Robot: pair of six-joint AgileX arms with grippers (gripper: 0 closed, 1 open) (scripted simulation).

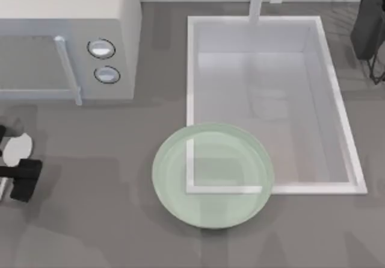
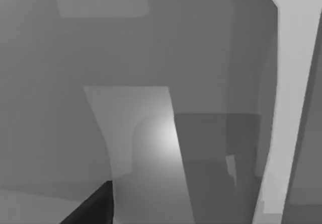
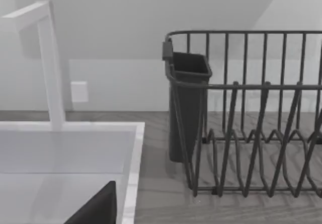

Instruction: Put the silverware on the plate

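The silverware shows as a white oval spoon bowl (image 1: 17,147) at the table's far left edge; a bit of its pale handle shows past the front finger. My left gripper (image 1: 14,153) is there, open, one dark finger (image 1: 24,176) nearer the front and the other behind, the bowl between them. The left wrist view shows the spoon's pale handle close up. The pale green see-through plate (image 1: 168,159) lies at the table's middle, overlapping the sink's front left corner, with nothing on it. A dark part of my right gripper (image 3: 95,209) shows by the sink's edge.
A microwave (image 1: 120,33) with a white handle and two knobs stands at the back left. The white sink basin (image 1: 340,111) with its faucet (image 1: 257,0) fills the right half. A dark wire dish rack (image 3: 251,133) with a cup holder (image 1: 367,21) stands at the back right.
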